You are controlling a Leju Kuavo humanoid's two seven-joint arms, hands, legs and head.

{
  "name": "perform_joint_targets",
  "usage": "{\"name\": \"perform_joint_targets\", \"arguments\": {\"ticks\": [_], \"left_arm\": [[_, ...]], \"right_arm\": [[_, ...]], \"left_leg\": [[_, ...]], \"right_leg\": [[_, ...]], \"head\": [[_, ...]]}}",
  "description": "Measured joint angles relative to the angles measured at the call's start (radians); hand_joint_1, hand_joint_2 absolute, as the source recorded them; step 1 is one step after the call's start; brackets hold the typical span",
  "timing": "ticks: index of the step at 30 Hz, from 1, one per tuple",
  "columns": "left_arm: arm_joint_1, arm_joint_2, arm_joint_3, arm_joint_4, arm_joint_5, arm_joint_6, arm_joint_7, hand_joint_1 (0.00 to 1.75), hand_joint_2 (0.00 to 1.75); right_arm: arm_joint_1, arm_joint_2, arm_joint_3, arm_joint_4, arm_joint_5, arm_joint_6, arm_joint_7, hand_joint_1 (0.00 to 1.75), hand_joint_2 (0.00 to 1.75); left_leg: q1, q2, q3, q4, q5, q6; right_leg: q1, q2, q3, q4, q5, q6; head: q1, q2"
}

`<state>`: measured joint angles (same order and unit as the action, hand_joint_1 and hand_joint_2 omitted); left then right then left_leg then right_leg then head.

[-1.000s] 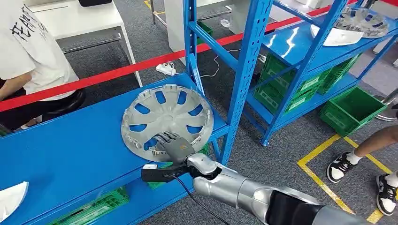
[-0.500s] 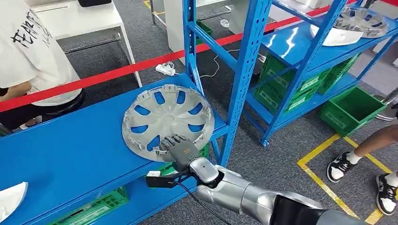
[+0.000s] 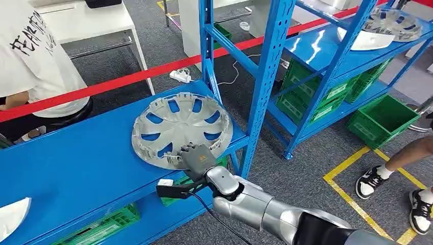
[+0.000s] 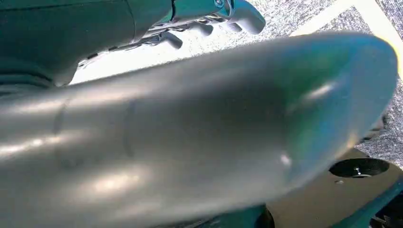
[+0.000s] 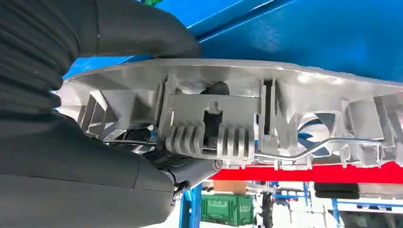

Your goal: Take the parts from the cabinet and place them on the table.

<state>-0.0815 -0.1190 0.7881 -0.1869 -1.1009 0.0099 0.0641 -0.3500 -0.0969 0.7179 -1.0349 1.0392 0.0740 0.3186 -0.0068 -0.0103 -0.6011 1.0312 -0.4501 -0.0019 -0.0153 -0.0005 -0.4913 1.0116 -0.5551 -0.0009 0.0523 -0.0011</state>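
Where the big blue shelf (image 3: 76, 153) sticks out toward the robot, a silver wheel cover (image 3: 181, 127) lies on it with its inside facing up, close to the front edge and next to a blue post (image 3: 265, 76). The robot's right hand (image 3: 196, 157) has hold of the near rim of the wheel cover. In the close view from that wrist, the thumb (image 5: 138, 31) lies over the rim on one side and the dark fingers (image 5: 142, 147) press from the other side, by the ribbed clips and the thin wire ring. The near edge looks a little lifted off the shelf, but I cannot be sure. The left hand (image 4: 209, 14) hangs over the grey floor with its fingers a bit curled, and I cannot tell if it is open or closed. A person in a white shirt (image 3: 30, 56) sits behind a red tape (image 3: 127, 79). Green boxes (image 3: 380, 120) sit low down on the right. Another wheel cover (image 3: 393, 23) lies on a far shelf. A person's feet in black and white shoes (image 3: 370, 181) stand by yellow lines on the floor.
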Motion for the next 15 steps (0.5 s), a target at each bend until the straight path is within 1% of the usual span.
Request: {"name": "perform_joint_targets", "arguments": {"ticks": [3, 6, 7, 8, 11, 14, 15], "left_arm": [[0.0, 0.0, 0.0, 0.0, 0.0, 0.0, -0.002, 0.0, 0.0], [0.003, -0.001, 0.001, 0.0, 0.003, 0.0, -0.008, 0.0, 0.0], [0.005, -0.001, 0.001, 0.0, 0.005, 0.0, -0.013, 0.0, 1.75], [0.007, -0.001, 0.002, 0.0, 0.007, 0.0, -0.017, 0.0, 1.75], [0.012, -0.002, 0.007, 0.0, -0.004, 0.007, -0.023, 0.0, 1.75], [0.013, -0.003, 0.008, 0.0, -0.012, 0.01, -0.019, 0.0, 1.75], [0.013, -0.003, 0.009, 0.0, -0.012, 0.01, -0.021, 0.0, 1.75]], "right_arm": [[0.004, 0.007, -0.006, -0.015, -0.014, -0.016, -0.018, 1.75, 1.75], [0.019, 0.013, -0.014, -0.054, -0.04, -0.065, -0.048, 1.75, 1.75], [0.028, 0.013, -0.019, -0.077, -0.056, -0.097, -0.07, 1.75, 1.75], [0.035, 0.014, -0.022, -0.101, -0.07, -0.126, -0.092, 1.75, 1.75], [0.052, 0.015, -0.024, -0.223, -0.121, -0.243, -0.18, 1.75, 1.75], [0.054, 0.014, -0.024, -0.317, -0.137, -0.292, -0.216, 1.75, 1.75], [0.054, 0.014, -0.024, -0.349, -0.141, -0.343, -0.246, 1.75, 1.75]], "left_leg": [[0.0, 0.0, 0.0, 0.0, 0.0, 0.0], [0.0, 0.0, -0.001, 0.0, 0.0, 0.0], [0.0, 0.0, -0.001, 0.0, 0.0, 0.0], [0.0, 0.0, -0.002, 0.0, 0.0, 0.0], [0.0, 0.0, -0.003, 0.0, 0.0, 0.0], [0.0, -0.001, -0.003, -0.001, 0.0, 0.0], [0.0, -0.001, -0.003, -0.001, 0.0, 0.0]], "right_leg": [[0.0, 0.0, 0.0, 0.0, 0.0, 0.0], [0.0, 0.0, 0.0, 0.0, 0.0, 0.0], [0.0, 0.0, -0.001, 0.0, 0.0, 0.0], [0.0, 0.0, -0.001, 0.0, 0.0, 0.0], [0.0, 0.0, -0.004, 0.0, 0.0, 0.0], [0.0, -0.001, -0.003, 0.0, -0.001, -0.001], [0.0, -0.001, -0.003, 0.0, -0.001, -0.001]], "head": [[0.0, 0.0], [0.0, 0.0], [0.0, 0.0], [0.0, 0.0], [0.0, 0.0], [0.0, 0.0], [0.0, 0.0]]}}
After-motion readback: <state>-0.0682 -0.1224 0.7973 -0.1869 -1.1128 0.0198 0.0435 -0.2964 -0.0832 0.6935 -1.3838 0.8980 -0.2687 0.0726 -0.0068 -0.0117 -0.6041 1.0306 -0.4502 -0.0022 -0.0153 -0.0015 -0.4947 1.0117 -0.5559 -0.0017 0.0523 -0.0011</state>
